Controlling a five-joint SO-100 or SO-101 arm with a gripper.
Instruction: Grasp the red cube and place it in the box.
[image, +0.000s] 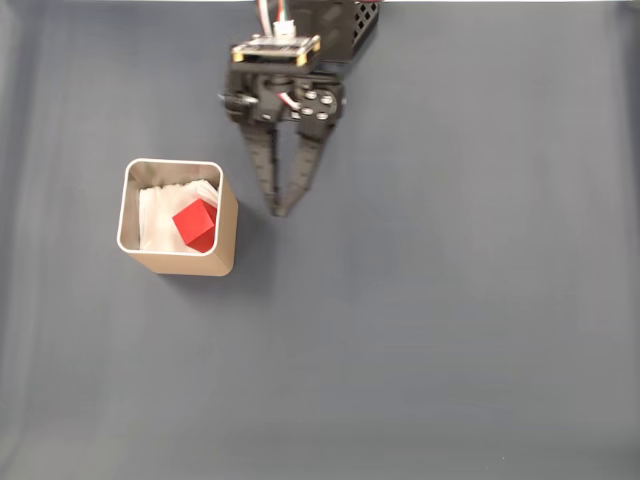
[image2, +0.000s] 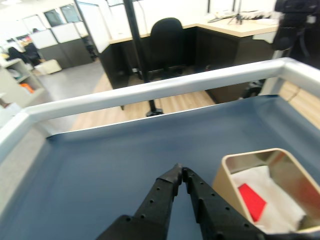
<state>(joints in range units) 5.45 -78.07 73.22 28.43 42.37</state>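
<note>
The red cube (image: 196, 224) lies tilted on the white lining inside the box (image: 227, 236), a tan open-topped container left of the table's middle in the fixed view. In the wrist view the cube (image2: 251, 201) shows inside the box (image2: 226, 183) at the lower right. My gripper (image: 279, 210) hangs just right of the box, above the table, its two black fingers meeting at the tips with nothing between them. In the wrist view the gripper (image2: 180, 172) points at the bare blue surface left of the box.
The table is a dark blue mat (image: 450, 330) with a pale raised rail (image2: 150, 92) at its far edge. The arm's body (image: 300, 60) stands at the top centre. An office with a chair (image2: 166, 37) and desks lies beyond the rail.
</note>
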